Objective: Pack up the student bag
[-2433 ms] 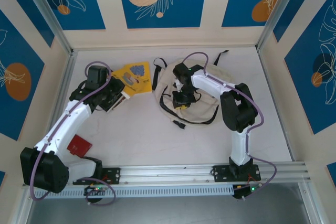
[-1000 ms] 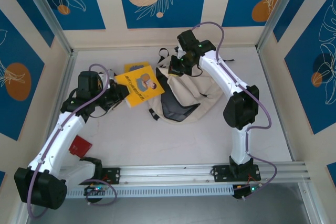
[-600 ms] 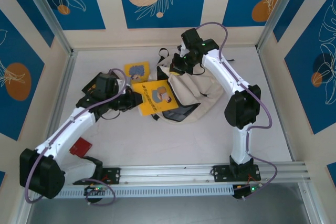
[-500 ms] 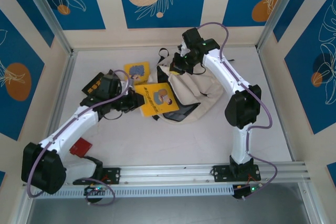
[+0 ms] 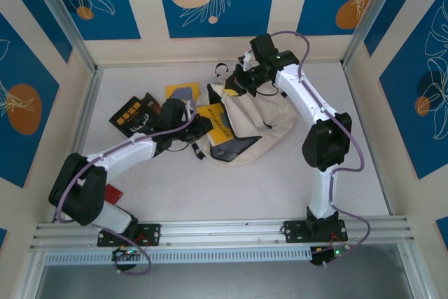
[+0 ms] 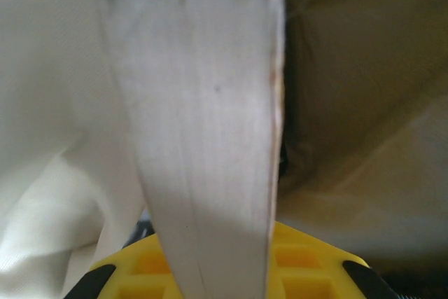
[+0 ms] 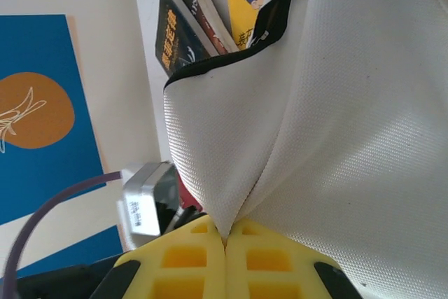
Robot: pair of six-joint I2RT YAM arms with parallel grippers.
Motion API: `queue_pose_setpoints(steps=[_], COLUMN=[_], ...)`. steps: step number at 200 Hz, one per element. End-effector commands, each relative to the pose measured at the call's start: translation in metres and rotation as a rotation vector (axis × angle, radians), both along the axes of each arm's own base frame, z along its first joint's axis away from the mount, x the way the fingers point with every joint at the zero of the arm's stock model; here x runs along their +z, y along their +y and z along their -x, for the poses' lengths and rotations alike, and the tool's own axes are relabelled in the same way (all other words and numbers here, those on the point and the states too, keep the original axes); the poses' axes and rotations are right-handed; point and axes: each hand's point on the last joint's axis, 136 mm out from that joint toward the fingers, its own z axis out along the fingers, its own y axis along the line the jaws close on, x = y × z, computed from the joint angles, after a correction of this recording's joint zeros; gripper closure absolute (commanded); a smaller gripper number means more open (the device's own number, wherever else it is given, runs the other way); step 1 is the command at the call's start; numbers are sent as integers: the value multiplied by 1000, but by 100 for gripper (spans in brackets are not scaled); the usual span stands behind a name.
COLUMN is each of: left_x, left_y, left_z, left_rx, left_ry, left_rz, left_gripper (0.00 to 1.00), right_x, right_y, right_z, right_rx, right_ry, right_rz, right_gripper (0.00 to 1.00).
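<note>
— What's that far left? I'm seeing a red thing, but the left arm is covering most of it.

— I can't tell what it is. Farther back a black book is lying flat on the table. A small book, yellow-covered, is sitting beyond it, with its near edge going behind the arm.

— And the left gripper?

— It's clamping a yellow book by one end and holding it at the bag's mouth. The book's far end is disappearing under the fabric. Its wrist camera is giving only blurred page edges rising from between the yellow fingers, with cream cloth on the left and dark, brownish material on the right.

— Where's the bag sitting?

— At the centre-back of the table, slumping, with its dark inside showing toward the left arm. The right gripper is pinching a fold of cream fabric at the back rim, jaws together, and holding it up. Straps are trailing behind it, but I can't follow them.

— Any room to move?

— Bare table is stretching in front of the bag to the near edge, and off to the right. The back wall is standing close behind the right gripper.
</note>
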Motion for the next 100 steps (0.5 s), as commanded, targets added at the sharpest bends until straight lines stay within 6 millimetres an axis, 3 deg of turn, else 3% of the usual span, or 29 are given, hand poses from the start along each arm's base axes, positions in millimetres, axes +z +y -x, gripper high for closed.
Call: queue_pose_setpoints(steps=[1,64,100], left_x=[61,55,49], left_y=[-28,-73,-85], left_z=[-33,-55,-68], left_rx=[57,104,141], left_ry=[-178,-194,-207], left_rz=[154,193,157], left_gripper=[100,100,100], right_x=[48,53,52], right_y=[3,-4,-8], right_z=[12,12,12], right_rx=[35,11,2], right_ry=[-53,-39,-32], right_rz=[-128,-165,-174], right_gripper=[100,100,100])
